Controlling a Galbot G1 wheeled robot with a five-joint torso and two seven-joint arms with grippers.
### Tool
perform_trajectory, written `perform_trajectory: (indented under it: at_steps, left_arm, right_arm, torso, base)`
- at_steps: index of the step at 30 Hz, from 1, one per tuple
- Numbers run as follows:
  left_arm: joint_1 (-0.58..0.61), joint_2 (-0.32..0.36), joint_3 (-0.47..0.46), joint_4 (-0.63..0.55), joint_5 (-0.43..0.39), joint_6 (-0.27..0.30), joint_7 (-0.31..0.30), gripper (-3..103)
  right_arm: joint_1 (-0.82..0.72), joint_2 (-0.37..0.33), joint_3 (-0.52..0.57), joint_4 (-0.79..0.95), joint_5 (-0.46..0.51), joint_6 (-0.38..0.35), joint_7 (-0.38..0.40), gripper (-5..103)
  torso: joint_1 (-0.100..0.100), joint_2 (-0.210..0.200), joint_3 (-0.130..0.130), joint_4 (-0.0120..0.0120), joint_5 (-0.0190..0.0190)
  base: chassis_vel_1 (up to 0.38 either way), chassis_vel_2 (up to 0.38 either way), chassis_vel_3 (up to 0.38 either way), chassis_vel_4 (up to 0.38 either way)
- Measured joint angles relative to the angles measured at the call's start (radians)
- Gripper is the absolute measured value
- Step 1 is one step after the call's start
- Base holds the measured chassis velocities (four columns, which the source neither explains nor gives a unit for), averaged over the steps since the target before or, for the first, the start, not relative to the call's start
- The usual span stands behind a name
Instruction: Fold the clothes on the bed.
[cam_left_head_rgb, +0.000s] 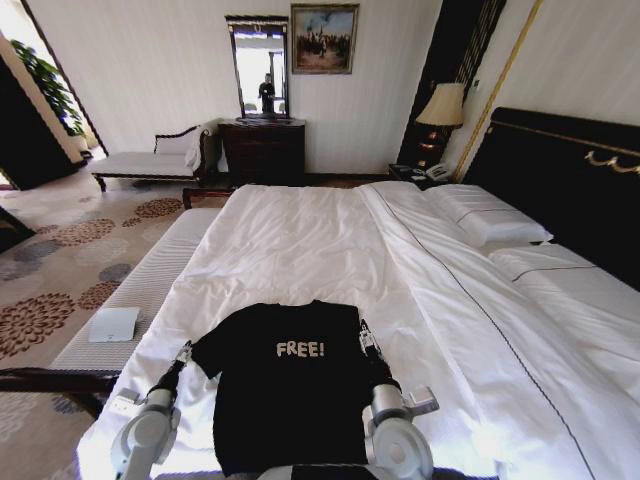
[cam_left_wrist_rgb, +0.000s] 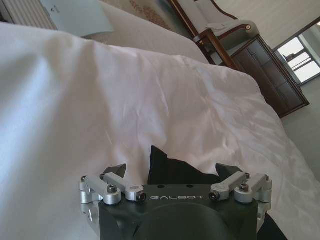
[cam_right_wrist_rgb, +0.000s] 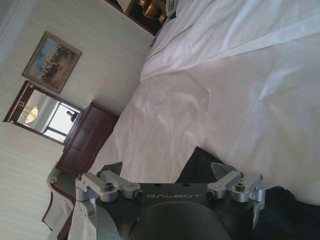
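The clothes, a black T-shirt (cam_left_head_rgb: 290, 400) with pale "FREE!" lettering, lie flat on the white bed (cam_left_head_rgb: 300, 230) close to its near edge. My left gripper (cam_left_head_rgb: 184, 352) is at the shirt's left sleeve, and my right gripper (cam_left_head_rgb: 366, 338) at its right side edge. In the left wrist view the left gripper (cam_left_wrist_rgb: 170, 170) is open, fingers spread wide, with a point of black fabric (cam_left_wrist_rgb: 167, 165) between them over the white duvet. The right wrist view has the right gripper (cam_right_wrist_rgb: 167, 167) open too, straddling an edge of the black shirt (cam_right_wrist_rgb: 200, 162).
A long padded bench (cam_left_head_rgb: 130, 290) with a white card (cam_left_head_rgb: 113, 323) on it runs along the bed's left side. Pillows (cam_left_head_rgb: 490, 220) and a dark headboard (cam_left_head_rgb: 560, 170) are at the right. A dresser with a mirror (cam_left_head_rgb: 262, 150), a chaise (cam_left_head_rgb: 150, 160) and a lamp (cam_left_head_rgb: 443, 105) stand along the far wall.
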Motion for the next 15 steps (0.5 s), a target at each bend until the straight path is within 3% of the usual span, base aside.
perform_trajectory:
  at_steps: [3, 9, 15]
  left_arm:
    - [-0.006, -0.014, 0.009, 0.005, -0.041, 0.017, -0.015, 100]
    - [-0.031, -0.028, 0.012, 0.015, -0.111, 0.040, -0.052, 103]
    - [-0.061, -0.028, 0.013, 0.054, -0.124, 0.047, -0.065, 86]
  right_arm:
    - [-0.008, -0.002, 0.002, 0.004, 0.003, 0.000, 0.006, 100]
    - [-0.009, -0.001, 0.003, 0.002, 0.011, -0.002, 0.015, 100]
    - [-0.009, 0.012, -0.003, -0.013, -0.003, -0.005, 0.028, 100]
  torso:
    - [0.000, 0.000, 0.000, 0.0000, 0.0000]
    - [0.000, 0.000, 0.000, -0.0001, 0.0000]
    - [0.000, 0.000, 0.000, 0.0000, -0.0001]
  base:
    - [0.000, 0.000, 0.000, 0.000]
    - [0.000, 0.000, 0.000, 0.000]
    - [0.000, 0.000, 0.000, 0.000]
